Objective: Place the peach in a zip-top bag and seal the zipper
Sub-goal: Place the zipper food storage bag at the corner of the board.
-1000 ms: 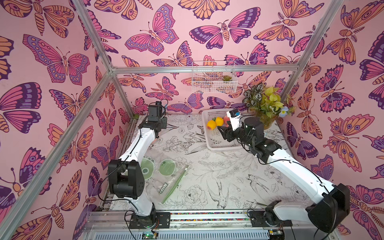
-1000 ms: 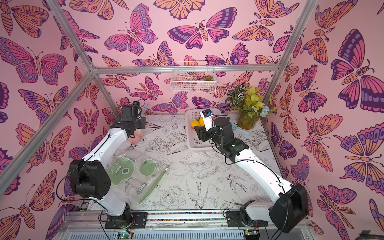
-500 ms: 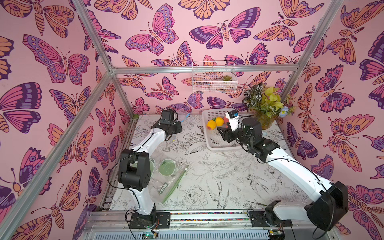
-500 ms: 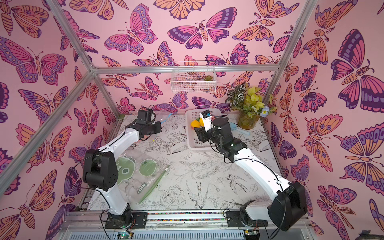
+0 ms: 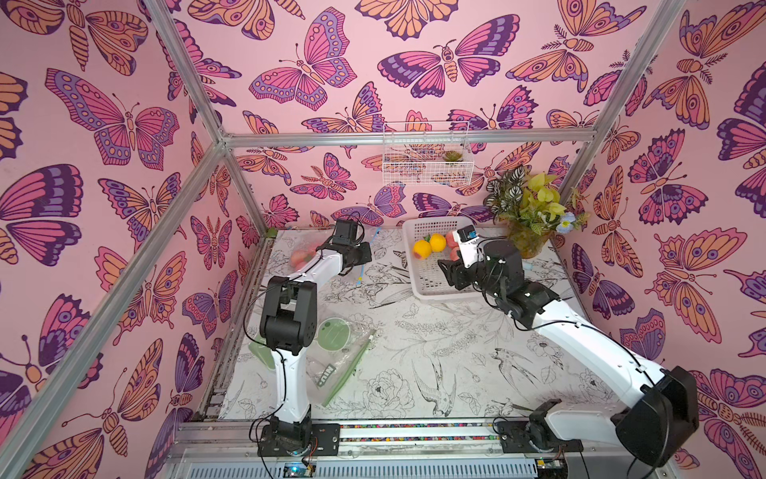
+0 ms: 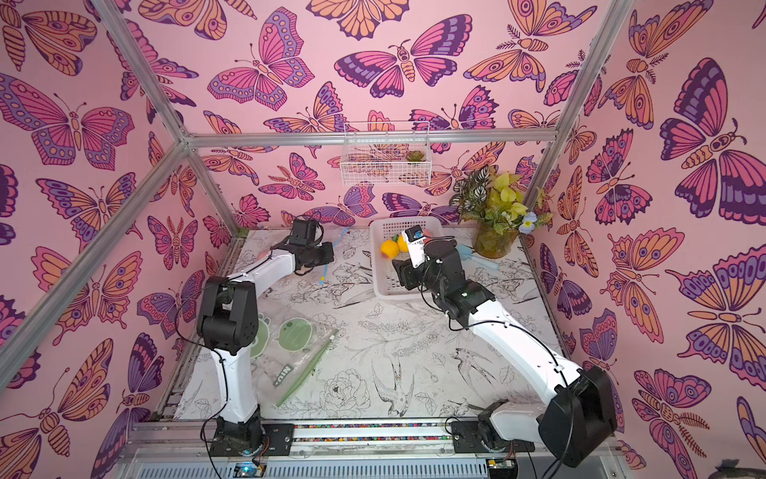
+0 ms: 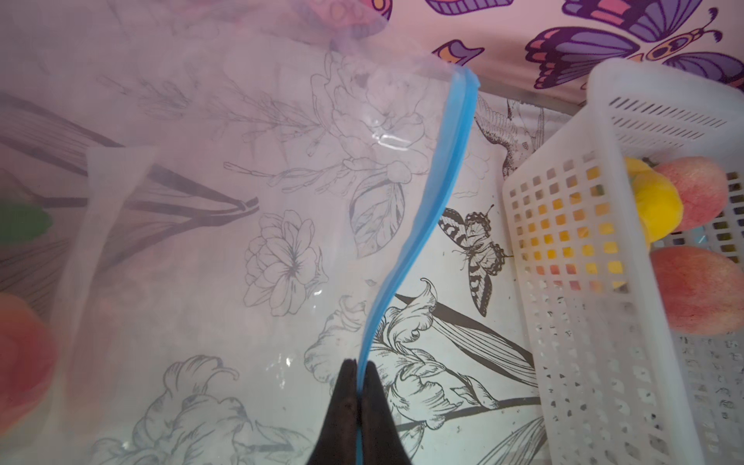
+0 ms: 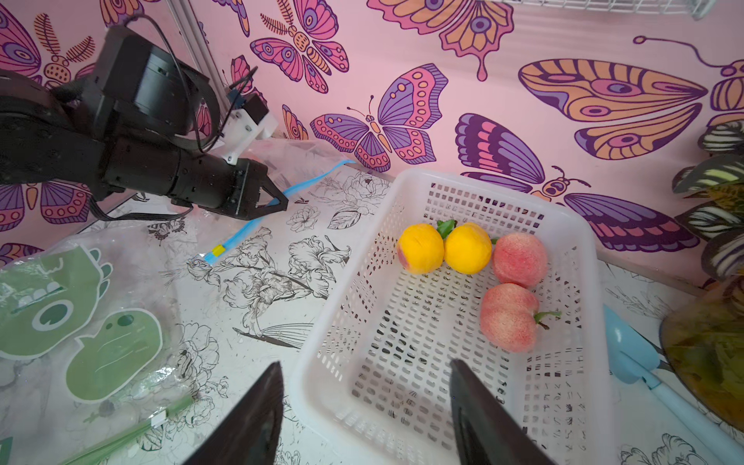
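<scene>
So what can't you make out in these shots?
Zipper: sealed or not; left fingers cover part in the left wrist view, too small elsewhere.
Bagged peach: blurred at that view's edge; left arm mostly hides it in a top view.
Blue tool by the vase: runs off the right wrist view.

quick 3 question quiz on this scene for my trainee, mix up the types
1. True or false: the right pincer is open and holds nothing.
2. What is the left pincer shut on? A) the blue zipper strip of the clear bag B) a yellow peach C) the green-printed bag
3. Fill in: the white basket holds ___ pink peaches.

Key: 1 true; 2 A; 3 two
</scene>
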